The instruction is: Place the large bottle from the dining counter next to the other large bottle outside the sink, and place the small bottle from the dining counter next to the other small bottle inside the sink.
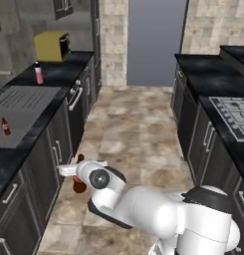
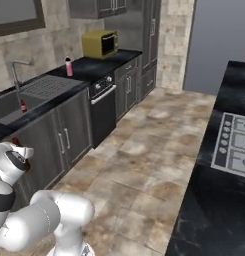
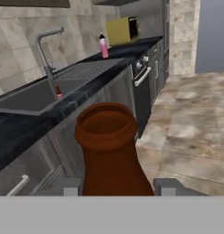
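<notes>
Big brown bottle (image 3: 111, 151) right up close in the hand view, its open mouth pointing at the camera. Gripper (image 3: 117, 187) pinching that bottle, one grey tip on each side of it. Held up beside the grey cabinet doors (image 1: 44, 169), at about counter height, well away from its goal.

Going left to right along the black counter: sink (image 3: 29, 98) first, with a curved faucet (image 3: 47, 45) over it. Small red bottle (image 3: 59, 93) standing inside the sink, maybe near the back wall, hard to tell, too tiny and blurry. Then a ribbed draining part, then the pink bottle (image 3: 104, 46) with a dark cap standing on the counter outside the sink. Yellow microwave (image 3: 122, 29) just past it. Oven with a pale handle (image 3: 143, 75) below.

Far right, across the tiled floor, another black counter with a stove top (image 1: 235, 117).

Not much done yet, by the look of it. Big bottle picked up but not set down. Still to do: lift it up over the counter edge and stand it next to the pink one. After that, small bottle from the dining counter into the sink.

In the way: counter edge and cabinet fronts very close to the bottle.
</notes>
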